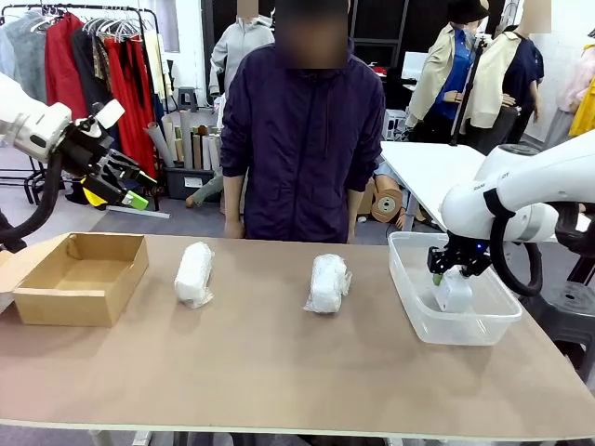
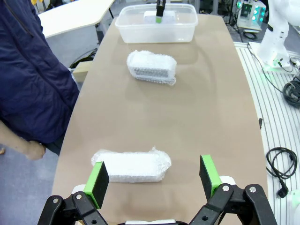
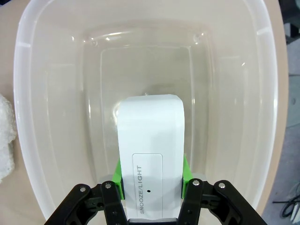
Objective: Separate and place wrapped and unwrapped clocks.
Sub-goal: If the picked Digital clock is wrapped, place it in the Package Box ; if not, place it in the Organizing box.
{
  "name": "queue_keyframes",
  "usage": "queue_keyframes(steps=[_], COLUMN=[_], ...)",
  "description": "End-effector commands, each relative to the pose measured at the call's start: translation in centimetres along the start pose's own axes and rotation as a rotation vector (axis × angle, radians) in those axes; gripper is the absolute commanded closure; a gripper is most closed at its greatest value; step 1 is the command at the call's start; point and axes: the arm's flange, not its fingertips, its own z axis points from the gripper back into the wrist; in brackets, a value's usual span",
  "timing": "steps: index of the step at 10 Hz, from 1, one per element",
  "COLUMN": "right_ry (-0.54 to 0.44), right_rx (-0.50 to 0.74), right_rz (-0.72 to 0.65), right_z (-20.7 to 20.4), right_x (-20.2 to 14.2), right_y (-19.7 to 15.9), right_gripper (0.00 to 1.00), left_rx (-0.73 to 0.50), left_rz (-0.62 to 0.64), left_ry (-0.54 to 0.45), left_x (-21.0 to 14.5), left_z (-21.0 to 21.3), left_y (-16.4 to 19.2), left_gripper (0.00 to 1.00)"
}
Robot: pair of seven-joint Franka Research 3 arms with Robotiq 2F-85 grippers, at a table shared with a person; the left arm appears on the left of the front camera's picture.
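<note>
Clamped between the right gripper's green pads, the unwrapped clock stands inside the clear tub, whose walls ring the fingers. Wide open and holding nothing, the left gripper hangs above the table. One wrapped clock lies just past its fingertips, the other wrapped clock farther ahead, short of the tub, and the cardboard box is nearby.

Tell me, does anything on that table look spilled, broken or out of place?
Nothing stands out. The left wrapped clock and the middle wrapped clock lie apart on the table. The right gripper holds the bare white clock inside the clear tub. The cardboard box sits upright and open.
</note>
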Motion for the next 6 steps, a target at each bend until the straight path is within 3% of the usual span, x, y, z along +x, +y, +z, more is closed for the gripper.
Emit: queue_keyframes(steps=[1,4,6], right_ry=[0.014,0.037,0.046], right_rx=[-0.017,-0.025,-0.024], right_rz=[-0.033,-0.032,-0.032], right_z=[-0.5,-1.06,-1.3], right_x=[-0.11,-0.44,-0.68], right_y=[0.03,-0.13,-0.1], right_gripper=[0.93,0.69,0.42], left_rx=[0.001,0.001,0.001], left_rz=[0.001,0.001,0.001], left_ry=[-0.007,-0.007,-0.007], left_x=[0.17,0.17,0.17], left_z=[0.05,0.05,0.05], left_y=[-0.15,-0.15,-0.15], left_gripper=[0.0,0.0,0.0])
